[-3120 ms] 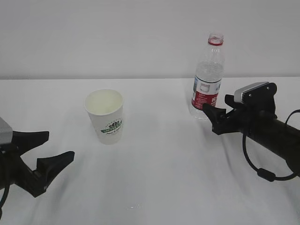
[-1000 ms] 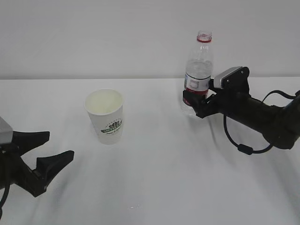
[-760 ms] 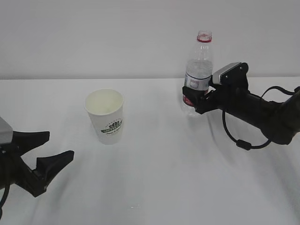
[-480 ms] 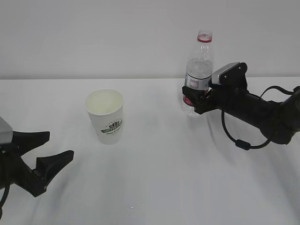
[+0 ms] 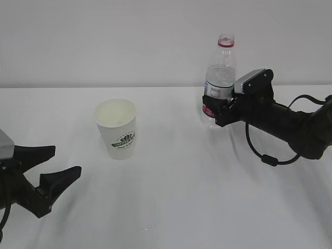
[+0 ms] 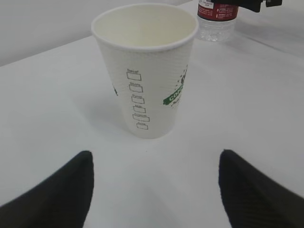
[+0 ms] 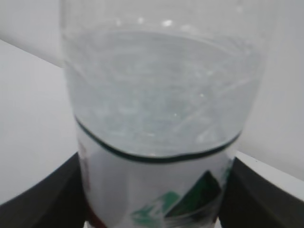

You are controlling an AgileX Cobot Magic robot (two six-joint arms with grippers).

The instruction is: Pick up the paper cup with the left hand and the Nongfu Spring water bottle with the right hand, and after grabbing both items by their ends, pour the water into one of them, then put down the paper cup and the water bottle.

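Right wrist view is filled by the Nongfu Spring water bottle (image 7: 161, 118), its base cut off; the right hand (image 5: 217, 110) flanking its label grips it. The left hand (image 5: 45, 168), fingers apart, sits short of the upright paper cup (image 5: 116, 127) on the surface (image 5: 176, 197).

Plain white worktop (image 5: 171, 197) fills the lower 2/3 of the exterior view, matte, w/ a faint crease or two in the surface near the front. Behind it, a bare pale grey-white wall (image 5: 129, 41), no marks. Worktop meets wall in one straight horizontal line across the frame. Light is soft & even, coming from above; only weak, blurred shadows on the surface. Left wrist view: same white surface, same blank wall at top left. Right wrist view: wall & worktop blurred at the edges. No floor or window in view.
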